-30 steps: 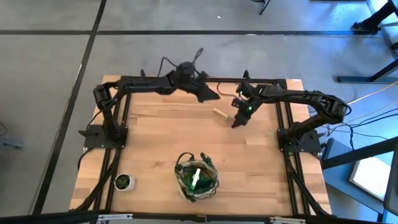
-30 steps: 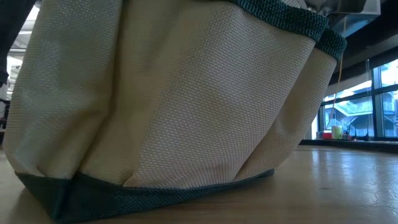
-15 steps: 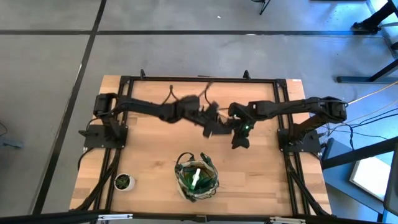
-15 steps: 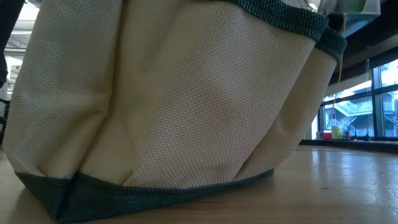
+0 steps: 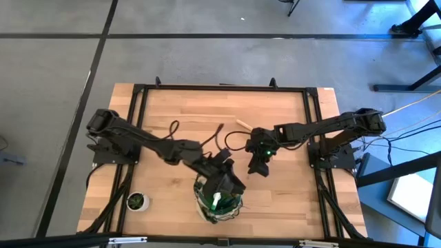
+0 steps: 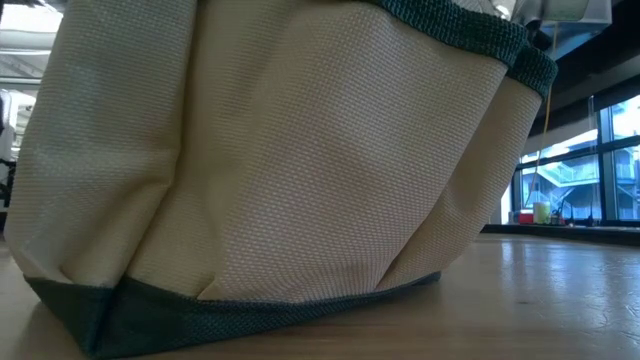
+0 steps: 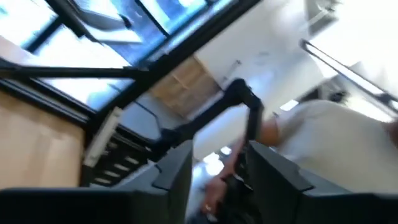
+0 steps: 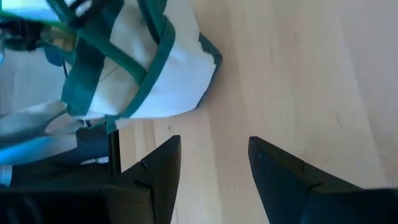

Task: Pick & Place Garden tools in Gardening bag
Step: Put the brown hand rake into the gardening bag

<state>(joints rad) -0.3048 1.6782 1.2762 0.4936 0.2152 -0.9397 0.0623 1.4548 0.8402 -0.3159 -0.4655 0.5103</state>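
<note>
The gardening bag [image 5: 215, 205] stands near the table's near edge, khaki with green trim; it fills the low view [image 6: 280, 180] and shows ahead of the right fingers [image 8: 149, 81]. Something green and white [image 5: 216, 200] sits inside it. My left gripper [image 5: 233, 186] hangs level over the bag's far rim, its fingers apart [image 7: 217, 158] with only the room showing between them. My right gripper [image 5: 258, 167] is open [image 8: 213, 146] above bare wood to the right of the bag, slanting down. A wooden-handled piece [image 5: 242, 125] lies flat farther back on the table.
A small potted plant [image 5: 136, 200] stands at the near left corner. Black frame rails [image 5: 207, 87] run along the table's left, far and right sides. Bare wood [image 5: 289, 200] lies to the right of the bag. A person in a light top [image 7: 336, 137] shows in the room beyond.
My left gripper has swung fast from the table's far edge across the middle to the near side and now hangs over the bag. My right gripper has gone from the far right toward the near edge and the bag. The bag and the wooden-handled piece have stayed put.
</note>
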